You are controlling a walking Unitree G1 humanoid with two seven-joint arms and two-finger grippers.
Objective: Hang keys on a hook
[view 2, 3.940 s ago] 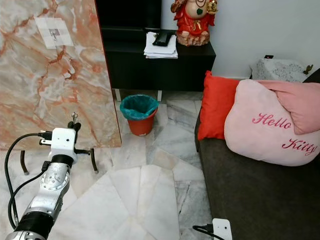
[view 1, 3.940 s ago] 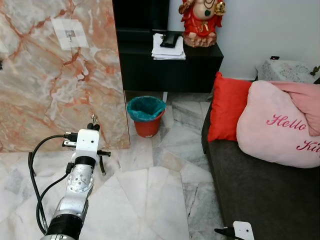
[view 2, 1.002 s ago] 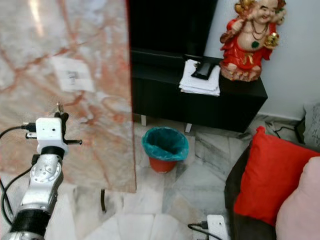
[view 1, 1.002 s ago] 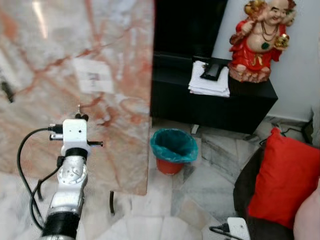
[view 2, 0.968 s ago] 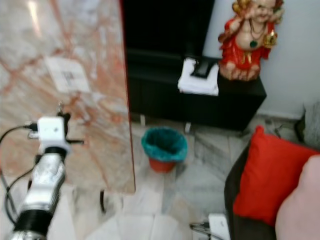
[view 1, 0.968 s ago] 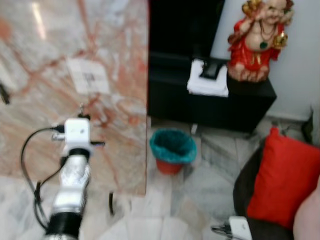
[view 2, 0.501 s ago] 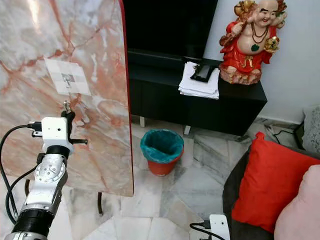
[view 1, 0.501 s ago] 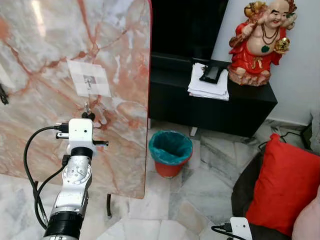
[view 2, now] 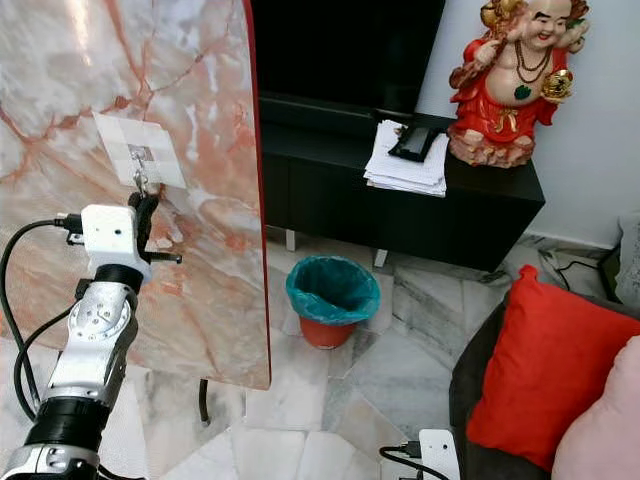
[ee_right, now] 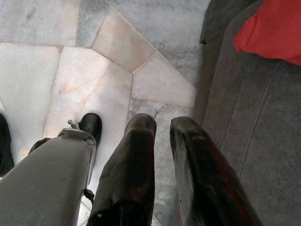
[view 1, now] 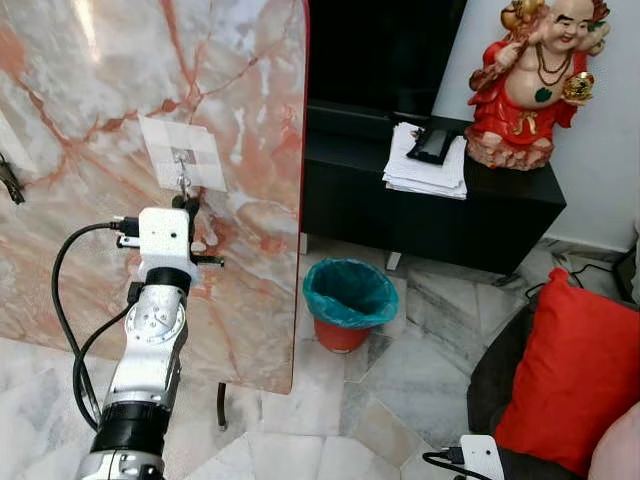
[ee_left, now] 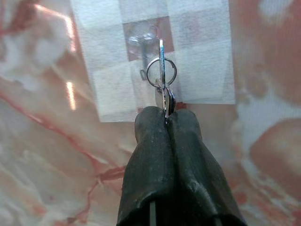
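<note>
— Where are the small silver keys on a round ring?

— Pinched tight in the left gripper's black fingers, right at the clear plastic hook on the marble board.

— How to hang them well?

— Slide the ring over the hook tip slowly. The right gripper's fingers are apart, holding nothing.

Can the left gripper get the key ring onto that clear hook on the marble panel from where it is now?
Probably yes. The left gripper, shut on the keys, holds the key ring right before the clear hook on its white patch, with nothing between them. Whether the ring has caught cannot be told.
</note>
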